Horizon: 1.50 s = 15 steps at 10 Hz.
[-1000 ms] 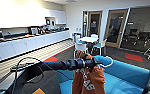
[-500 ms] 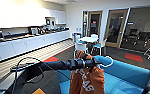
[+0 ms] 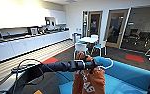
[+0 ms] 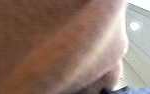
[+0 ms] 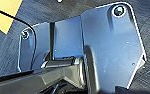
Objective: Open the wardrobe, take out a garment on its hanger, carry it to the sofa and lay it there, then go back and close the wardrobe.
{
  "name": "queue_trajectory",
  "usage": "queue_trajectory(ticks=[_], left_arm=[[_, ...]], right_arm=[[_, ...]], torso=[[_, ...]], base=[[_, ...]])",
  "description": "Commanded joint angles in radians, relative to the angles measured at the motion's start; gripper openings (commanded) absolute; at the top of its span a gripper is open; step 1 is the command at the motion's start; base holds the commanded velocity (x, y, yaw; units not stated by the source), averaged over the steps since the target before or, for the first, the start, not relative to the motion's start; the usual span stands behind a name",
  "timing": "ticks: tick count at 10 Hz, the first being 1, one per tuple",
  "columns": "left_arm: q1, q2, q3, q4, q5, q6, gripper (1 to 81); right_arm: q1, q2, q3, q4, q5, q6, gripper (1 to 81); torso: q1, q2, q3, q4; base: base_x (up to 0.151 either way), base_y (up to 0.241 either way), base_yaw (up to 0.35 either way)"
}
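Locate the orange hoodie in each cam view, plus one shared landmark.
Head view: orange hoodie hangs low centre, over the blue sofa.
Left wrist view: blurred orange fleece across most of the picture.
Right wrist view: not in it.
Shared landmark: white cabinets, head and left wrist views.

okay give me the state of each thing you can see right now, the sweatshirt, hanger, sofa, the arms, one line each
garment: rust-orange, hanging from the outstretched left arm, over the sofa, not laid down.
hanger: white, its hook end sticks out past the arm.
left claw: at the hanger; fingers cannot be made out.
sofa: blue, the seat bare beside the hanging garment.
white chairs: upright around the small table.
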Motion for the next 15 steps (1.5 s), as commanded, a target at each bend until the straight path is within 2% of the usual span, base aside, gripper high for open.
queue_trajectory(ticks=[1, 6, 12, 13, 14, 15], left_arm=[[-0.202, 0.010, 0.020, 0.065, -0.040, 0.037, 1.0], [-0.179, 0.020, 0.017, 0.090, -0.008, 0.037, 1.0], [-0.166, 0.020, 0.017, 0.100, -0.010, 0.037, 1.0], [-0.165, 0.020, 0.017, 0.101, -0.010, 0.037, 1.0], [-0.164, 0.020, 0.017, 0.101, -0.008, 0.037, 1.0], [-0.165, 0.020, 0.014, 0.101, -0.008, 0.037, 1.0]], right_arm=[[0.032, 0.010, 0.011, 0.000, -0.054, -0.004, 81.1], [0.032, 0.010, 0.011, -0.002, -0.054, -0.004, 81.1], [0.032, 0.010, 0.011, -0.002, -0.054, -0.004, 81.1], [0.034, 0.010, 0.011, -0.002, -0.054, -0.004, 81.1], [0.032, 0.010, 0.011, -0.002, -0.054, -0.004, 81.1], [0.032, 0.010, 0.011, -0.002, -0.054, -0.004, 81.1]], torso=[[0.000, 0.000, 0.000, 0.000], [0.000, 0.000, 0.000, 0.000], [0.001, 0.000, -0.144, 0.000], [0.001, 0.001, -0.149, 0.000], [0.001, 0.001, -0.127, 0.000], [0.002, 0.002, -0.135, 0.000]], base=[[0.099, 0.000, 0.000], [0.122, 0.000, 0.000], [0.109, 0.000, 0.000], [0.082, 0.000, 0.000], [0.000, 0.000, 0.000], [0.000, 0.000, 0.000]])
